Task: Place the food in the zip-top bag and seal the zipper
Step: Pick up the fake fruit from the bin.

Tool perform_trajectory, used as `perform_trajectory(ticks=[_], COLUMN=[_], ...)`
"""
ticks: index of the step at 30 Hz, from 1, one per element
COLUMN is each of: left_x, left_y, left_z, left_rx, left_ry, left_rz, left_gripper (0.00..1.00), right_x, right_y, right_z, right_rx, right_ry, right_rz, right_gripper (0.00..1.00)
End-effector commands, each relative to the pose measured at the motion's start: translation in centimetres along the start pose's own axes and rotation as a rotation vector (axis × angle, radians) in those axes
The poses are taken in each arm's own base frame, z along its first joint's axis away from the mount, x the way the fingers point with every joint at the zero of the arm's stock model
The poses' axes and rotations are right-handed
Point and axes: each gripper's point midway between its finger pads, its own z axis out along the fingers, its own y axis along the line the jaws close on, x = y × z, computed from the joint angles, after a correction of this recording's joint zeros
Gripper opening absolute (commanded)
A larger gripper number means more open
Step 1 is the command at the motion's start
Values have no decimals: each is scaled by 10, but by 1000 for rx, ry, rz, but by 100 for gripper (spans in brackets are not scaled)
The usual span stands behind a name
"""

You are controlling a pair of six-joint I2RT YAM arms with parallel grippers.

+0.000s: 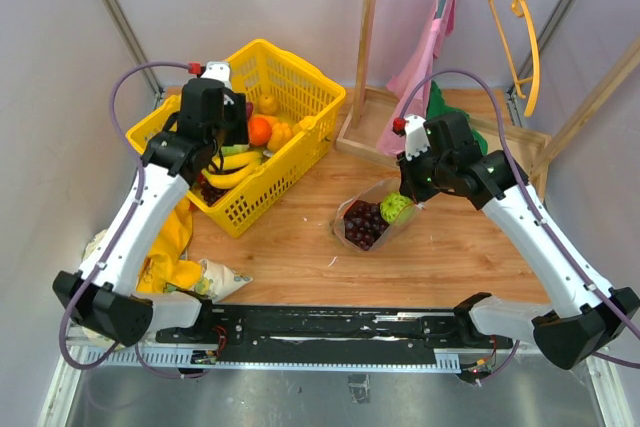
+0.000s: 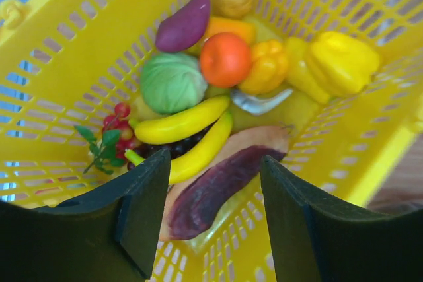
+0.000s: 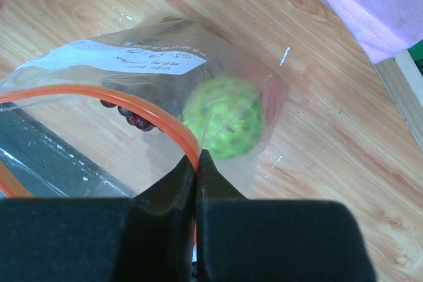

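Left hand (image 2: pixel 213 166) hangs over the yellow basket (image 1: pixel 305 69), jaws wide, nothing btwn them, aimed down at the pile. Right hand (image 3: pixel 197 162) is off to the basket's right, jaws pinched tight on the zip-top bag (image 1: pixel 372 215) at its mouth, right by the zipper (image 3: pixel 132 102), holding that edge up. Bag lies on the bench (image 1: pixel 460 257) just right of the basket's near-right wall, not touching it. A green ball (image 3: pixel 225 117) & dark grapes (image 1: pixel 360 222) are already inside. Most food is in the basket: bananas (image 2: pixel 188 123), orange (image 2: pixel 225 59), pepper (image 2: pixel 264 65), green cabbage (image 2: pixel 172 82) & a long purple piece (image 2: pixel 218 189) directly under the left hand.

Risks, as I judge:
- The pinch covers only a thin bit of slick film. A tug could slip it & the mouth flops shut, so a drop lands on the bench.
- Bananas are curved & stacked loose, so they prob roll or squirt out of an off-centre grip.
- Purple piece lies flat vs the basket floor & wall, so fingers may jam in the mesh.
- The light bag could drag w/ the right hand.

In the way: the basket's wall stands btwn pile & bag, so food must clear the rim. Beyond the basket's right side, a wooden rack (image 1: pixel 368 47) w/ pink cloth (image 1: pixel 432 57) crowds the right arm. Yellow cloth bundle (image 1: pixel 175 247) sits at the basket's near-left, out of the path.
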Motion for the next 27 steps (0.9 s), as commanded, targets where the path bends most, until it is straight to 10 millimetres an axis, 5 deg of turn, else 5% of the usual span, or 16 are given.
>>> perform_trajectory(ticks=[1, 8, 18, 27], left_x=[26, 75, 153, 192], left_y=[25, 34, 16, 18], left_z=[30, 70, 117, 140], left_rx=[-39, -38, 110, 110], left_ry=[118, 255, 484, 586], left_rz=[-12, 9, 160, 175], left_gripper=[61, 67, 68, 64], right_x=[-4, -2, -1, -1], right_y=[5, 6, 8, 9], right_z=[-2, 2, 7, 8], right_rx=[-18, -28, -44, -50], right_ry=[-38, -31, -21, -18], right_rz=[-20, -19, -16, -14], right_gripper=[1, 1, 1, 1])
